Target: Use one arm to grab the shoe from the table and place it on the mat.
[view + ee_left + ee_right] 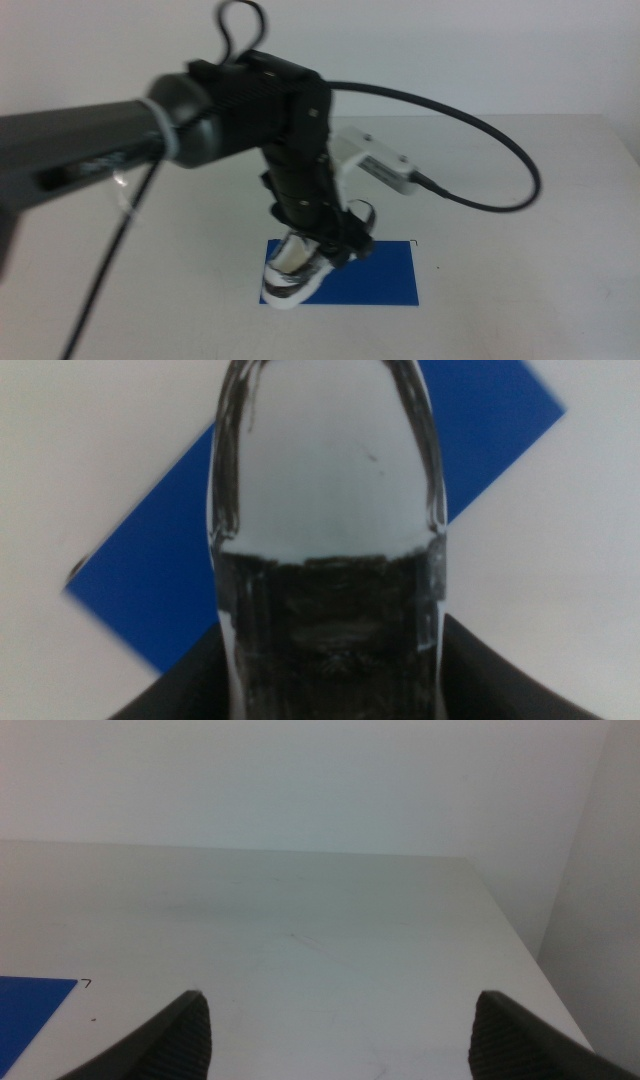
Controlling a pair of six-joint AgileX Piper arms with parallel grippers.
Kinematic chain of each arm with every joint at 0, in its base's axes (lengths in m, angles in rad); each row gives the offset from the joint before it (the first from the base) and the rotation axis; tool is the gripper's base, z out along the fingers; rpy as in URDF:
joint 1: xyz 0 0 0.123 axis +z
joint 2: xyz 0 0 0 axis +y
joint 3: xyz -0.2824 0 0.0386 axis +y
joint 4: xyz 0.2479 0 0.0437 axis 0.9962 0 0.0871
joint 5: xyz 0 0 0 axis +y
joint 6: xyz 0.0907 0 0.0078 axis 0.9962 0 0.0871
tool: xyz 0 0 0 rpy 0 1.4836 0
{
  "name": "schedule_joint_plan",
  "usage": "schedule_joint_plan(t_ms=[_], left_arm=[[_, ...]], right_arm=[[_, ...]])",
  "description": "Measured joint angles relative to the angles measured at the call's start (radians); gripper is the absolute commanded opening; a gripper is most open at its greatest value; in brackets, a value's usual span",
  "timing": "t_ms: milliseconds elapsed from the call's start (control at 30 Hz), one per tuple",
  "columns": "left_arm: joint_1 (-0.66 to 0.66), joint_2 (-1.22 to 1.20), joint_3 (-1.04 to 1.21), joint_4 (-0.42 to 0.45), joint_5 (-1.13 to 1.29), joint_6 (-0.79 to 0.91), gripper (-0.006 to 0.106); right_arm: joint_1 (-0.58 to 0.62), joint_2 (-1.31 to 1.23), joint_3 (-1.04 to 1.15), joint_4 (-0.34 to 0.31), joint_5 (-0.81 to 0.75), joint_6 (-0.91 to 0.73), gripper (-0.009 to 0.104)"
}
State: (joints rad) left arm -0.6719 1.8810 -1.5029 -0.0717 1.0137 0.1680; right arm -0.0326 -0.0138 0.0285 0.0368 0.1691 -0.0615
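One arm at work (middle view): the left arm (120, 140) reaches in from the left side and bends down over the mat (385, 275); the left gripper (325, 245) pinches the shoe (295, 270).
Shoe position (middle view): its toe shows at the mat's left near corner; whether it rests on the mat at all or is held above it cannot be told.
Open room (middle view): bare tabletop lies to the right of the mat and beyond it; a black cable (490, 130) loops above that side.
Room (middle view): a pale wall rises behind the table's far edge.
Shoe look (left wrist view): white toe cap (325, 460), dark mottled panel behind it, close and blurred, with the dark jaws on either flank.
Mat (left wrist view): blue sheet (150, 570) shows on both sides of the toe.
Right gripper (right wrist view): (340, 1025) spread wide over the bare table (300, 920), holding nothing.
Edges (right wrist view): a mat corner (30, 1005) shows well off to one side; the table's far edge meets the wall.
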Motion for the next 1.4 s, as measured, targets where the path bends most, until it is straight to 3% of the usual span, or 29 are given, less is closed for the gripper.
schedule_joint_plan(t_ms=[400, 867, 1067, 1400], left_arm=[[-0.032, 0.188, -0.263, -0.005, 0.075, 0.0, -0.002], [-0.032, 0.201, -0.285, -0.03, 0.074, -0.103, -0.002], [-0.032, 0.201, -0.285, -0.027, 0.043, -0.425, -0.002], [-0.032, 0.201, -0.285, -0.011, 0.044, -1.27, -0.002]], right_arm=[[0.0, 0.0, 0.0, 0.0, 0.0, 0.0, 0.066], [0.0, 0.0, 0.0, 0.0, 0.0, 0.0, 0.066], [0.0, 0.0, 0.0, 0.0, 0.0, 0.0, 0.066], [0.0, 0.0, 0.0, 0.0, 0.0, 0.0, 0.066]])
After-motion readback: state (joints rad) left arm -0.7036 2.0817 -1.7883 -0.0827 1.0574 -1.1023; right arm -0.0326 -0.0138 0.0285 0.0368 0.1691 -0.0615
